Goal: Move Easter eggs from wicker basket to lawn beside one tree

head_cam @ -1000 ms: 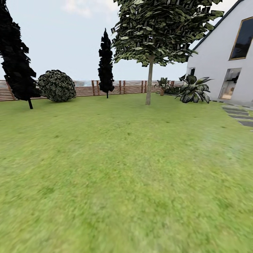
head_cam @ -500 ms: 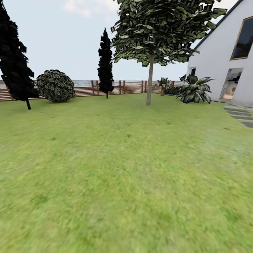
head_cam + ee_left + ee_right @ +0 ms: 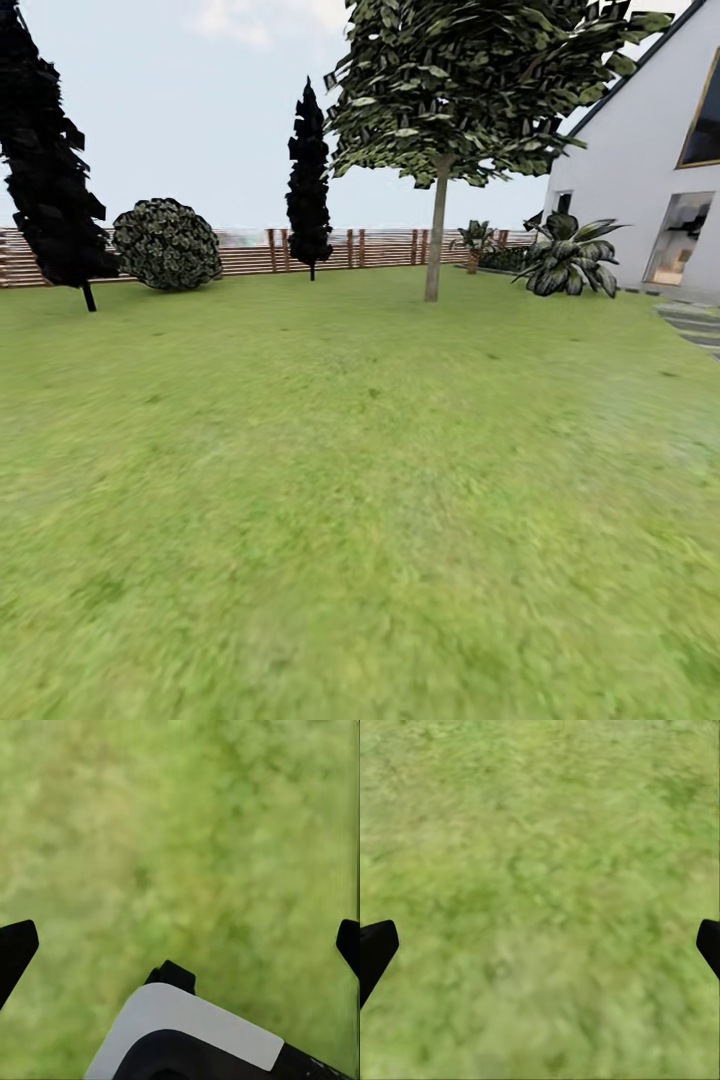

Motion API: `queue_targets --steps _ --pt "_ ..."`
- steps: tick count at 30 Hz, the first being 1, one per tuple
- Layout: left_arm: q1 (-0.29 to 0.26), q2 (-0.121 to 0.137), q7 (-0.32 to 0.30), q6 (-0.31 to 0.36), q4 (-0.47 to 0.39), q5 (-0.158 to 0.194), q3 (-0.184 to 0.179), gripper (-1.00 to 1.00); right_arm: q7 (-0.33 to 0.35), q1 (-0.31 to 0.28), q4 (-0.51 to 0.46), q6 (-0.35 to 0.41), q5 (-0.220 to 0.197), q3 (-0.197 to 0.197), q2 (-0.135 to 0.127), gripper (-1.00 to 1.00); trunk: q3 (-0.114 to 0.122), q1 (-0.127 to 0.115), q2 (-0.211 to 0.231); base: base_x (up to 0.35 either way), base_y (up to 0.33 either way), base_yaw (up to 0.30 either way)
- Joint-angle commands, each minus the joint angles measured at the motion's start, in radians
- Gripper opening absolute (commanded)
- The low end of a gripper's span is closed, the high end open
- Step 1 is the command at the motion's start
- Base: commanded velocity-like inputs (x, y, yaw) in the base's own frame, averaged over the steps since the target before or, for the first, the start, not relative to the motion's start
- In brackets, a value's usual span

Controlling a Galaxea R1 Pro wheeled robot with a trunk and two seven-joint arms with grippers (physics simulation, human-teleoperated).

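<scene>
Task status: transit phase; judged from this moment, no egg placement is confirmed. Left of the tree (image 3: 437, 225) stand two dark conifers and one bush; one house stands right of it. Left end effector (image 3: 180, 945) and right end effector (image 3: 540, 945): spread wide, empty, above lawn (image 3: 360, 500).

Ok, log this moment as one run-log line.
phase: transit | ahead: tree on lawn | left gripper: open, empty | right gripper: open, empty
</scene>
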Motion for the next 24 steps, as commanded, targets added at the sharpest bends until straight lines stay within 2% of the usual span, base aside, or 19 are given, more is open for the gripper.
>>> queue_targets --steps 1,18,24 --pt "0.0 0.0 0.0 -0.002 -0.001 0.009 -0.003 1.0 -0.001 0.0 0.0 -0.002 -0.005 0.002 0.0 1.0 -0.001 0.001 0.0 0.309 -0.178 0.233" --pt "0.0 0.0 0.0 -0.002 -0.001 0.01 -0.003 1.0 0.0 0.0 0.0 -0.002 -0.004 0.002 0.0 1.0 -0.001 0.001 0.0 0.3 -0.185 0.237" --pt "0.0 -0.001 0.0 -0.002 -0.001 0.009 -0.003 1.0 0.0 0.0 0.0 -0.003 -0.003 0.002 0.0 1.0 -0.001 0.001 0.0 0.304 -0.153 0.07"
